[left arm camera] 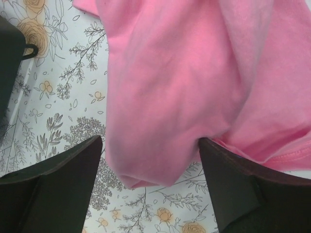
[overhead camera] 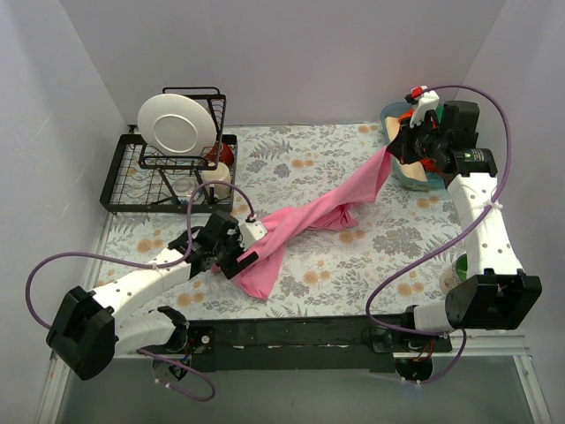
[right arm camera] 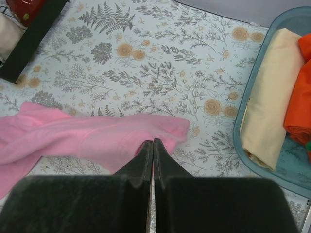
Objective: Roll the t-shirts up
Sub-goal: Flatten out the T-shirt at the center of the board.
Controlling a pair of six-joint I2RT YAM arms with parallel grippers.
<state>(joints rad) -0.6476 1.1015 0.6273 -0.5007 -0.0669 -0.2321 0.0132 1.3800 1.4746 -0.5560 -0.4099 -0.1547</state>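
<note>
A bright pink t-shirt (overhead camera: 309, 221) stretches as a twisted band across the flowered table, from the far right down to the near left. My right gripper (overhead camera: 395, 152) is shut on its far end and holds that end off the table, beside the basin; in the right wrist view the fingers (right arm camera: 146, 160) meet on the pink cloth (right arm camera: 87, 141). My left gripper (overhead camera: 237, 256) stands open over the shirt's near end. In the left wrist view the pink cloth (left arm camera: 170, 73) hangs between the spread jaws, its hem (left arm camera: 146, 180) just above the tablecloth. A cream shirt (right arm camera: 267, 97) and an orange one (right arm camera: 301, 97) lie in the teal basin (right arm camera: 238, 131).
A black dish rack (overhead camera: 132, 172) with an upright white plate (overhead camera: 172, 124) and a red cup stands at the far left. A white cup (overhead camera: 453, 272) sits near the right arm's base. The walls close in on three sides.
</note>
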